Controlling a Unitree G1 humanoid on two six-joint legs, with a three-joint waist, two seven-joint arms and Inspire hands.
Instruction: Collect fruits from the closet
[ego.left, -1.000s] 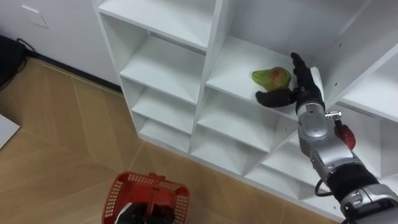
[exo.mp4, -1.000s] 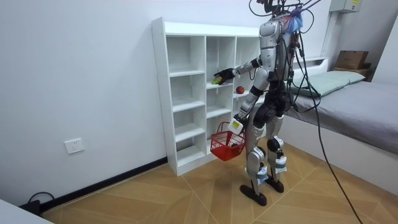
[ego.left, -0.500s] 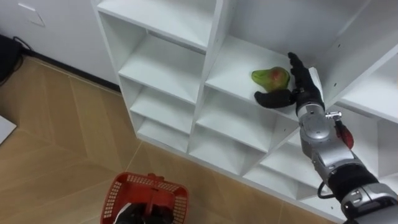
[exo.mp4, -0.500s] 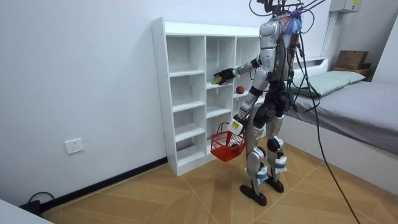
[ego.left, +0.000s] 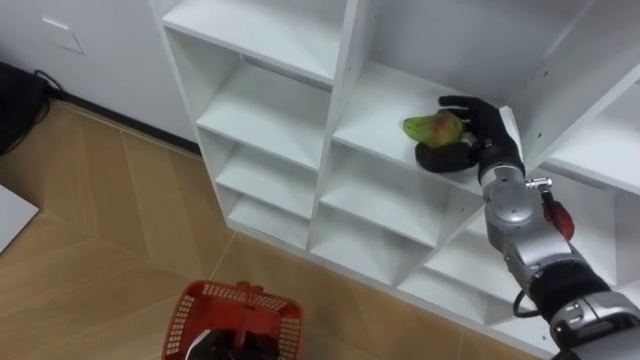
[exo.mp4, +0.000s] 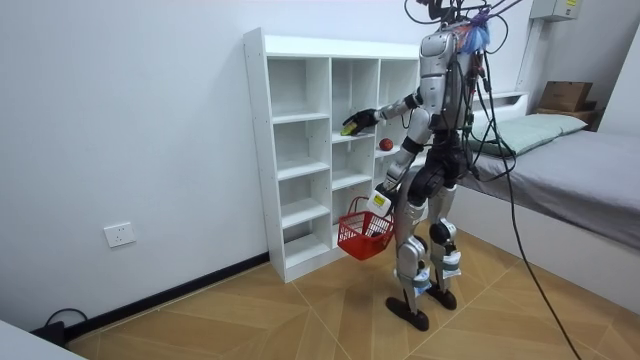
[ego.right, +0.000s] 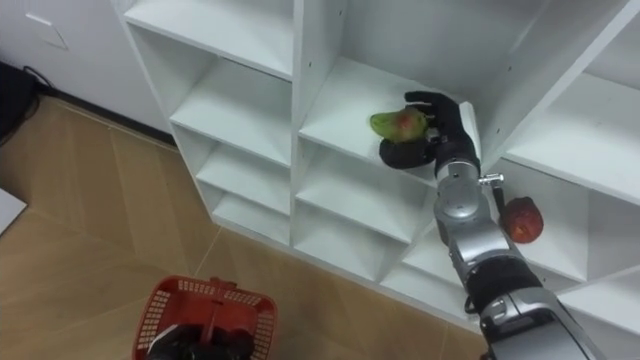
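Bright, even indoor light fills the scene; the white closet (ego.left: 342, 100) shows soft grey shadows deep inside its compartments.

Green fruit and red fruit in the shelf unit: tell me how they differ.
The green fruit is green with a reddish blush; the red fruit is plain red. The right robot hand curls round the green fruit; no hand holds the red fruit. The red fruit sits lower, a column right of the green fruit. Both lie on white shelves.
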